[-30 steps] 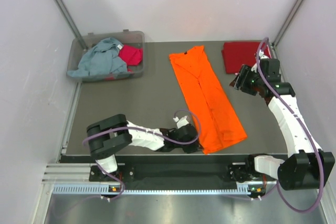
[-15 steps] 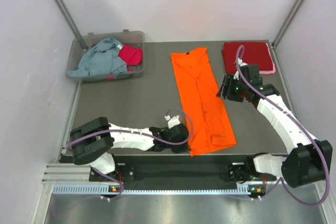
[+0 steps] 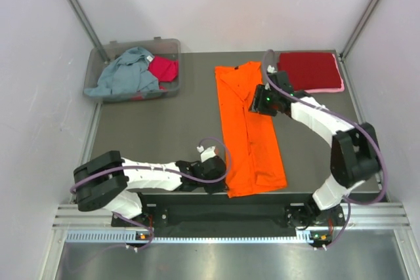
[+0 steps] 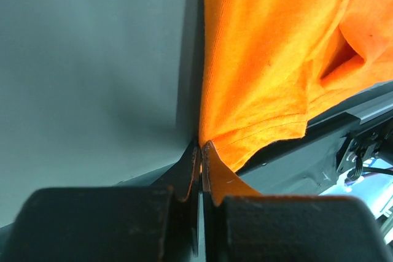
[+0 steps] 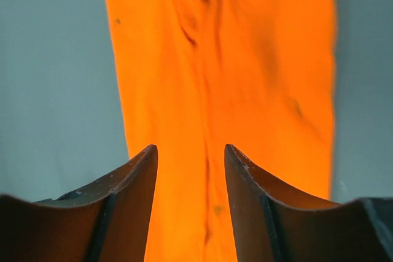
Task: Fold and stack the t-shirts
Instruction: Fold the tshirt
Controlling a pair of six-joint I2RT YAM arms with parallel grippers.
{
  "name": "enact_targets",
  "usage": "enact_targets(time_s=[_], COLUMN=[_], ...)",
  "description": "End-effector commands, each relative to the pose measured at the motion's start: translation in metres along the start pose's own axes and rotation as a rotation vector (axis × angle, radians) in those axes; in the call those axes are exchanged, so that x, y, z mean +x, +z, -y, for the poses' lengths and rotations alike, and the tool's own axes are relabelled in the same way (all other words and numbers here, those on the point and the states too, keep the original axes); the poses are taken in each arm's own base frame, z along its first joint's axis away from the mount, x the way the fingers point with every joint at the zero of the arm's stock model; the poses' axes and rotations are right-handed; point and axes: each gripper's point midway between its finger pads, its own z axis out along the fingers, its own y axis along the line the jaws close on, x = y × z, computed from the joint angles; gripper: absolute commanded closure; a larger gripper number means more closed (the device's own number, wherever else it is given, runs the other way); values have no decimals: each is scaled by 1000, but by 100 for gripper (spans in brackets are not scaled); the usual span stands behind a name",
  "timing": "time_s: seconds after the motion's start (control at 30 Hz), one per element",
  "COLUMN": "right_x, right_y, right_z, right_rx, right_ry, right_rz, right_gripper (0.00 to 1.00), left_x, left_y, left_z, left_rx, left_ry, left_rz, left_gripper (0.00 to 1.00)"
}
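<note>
Now pinched at one corner only

Find the orange t-shirt as a long strip down the frame's centre. Note the left gripper clamped on its lower-left hem corner. See the right gripper above its upper part, jaws apart, empty. Beware slipping from so thin a pinch, or skewing the fold by tugging one corner alone.

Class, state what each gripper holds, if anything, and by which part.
Left gripper pinches the orange t-shirt by its near left hem corner. Right gripper is open over the shirt's far half, holding nothing.
</note>
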Motion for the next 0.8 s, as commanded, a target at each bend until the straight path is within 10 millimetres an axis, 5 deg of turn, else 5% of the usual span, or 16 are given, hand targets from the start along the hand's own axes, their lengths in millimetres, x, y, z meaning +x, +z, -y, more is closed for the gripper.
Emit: enact_targets(time_s=[0.0,0.13,0.3,0.6,0.77], right_x=[-56,-78,-72,-65,-55], right_y=[13,39,79,138,152], right_z=[-50,-65,-85,-104,-113], right_rx=[-65,0,-18,-9,35], right_ry=[-1,2,35,27,-15], right_rz=[184,235,208,174,162], right_gripper=[52,56,59,65,70], left_x=[-3,-2,0,-28,-51], left_y=[-8,-14,-18,-56,-77], left_z=[-11,-5,4,17,14], left_rx=[-24,13,8,54,69], left_ry=[16,26,79,60,53], left_rz=[9,-9,-50,69,166], left_gripper=[100,94,70,69,69])
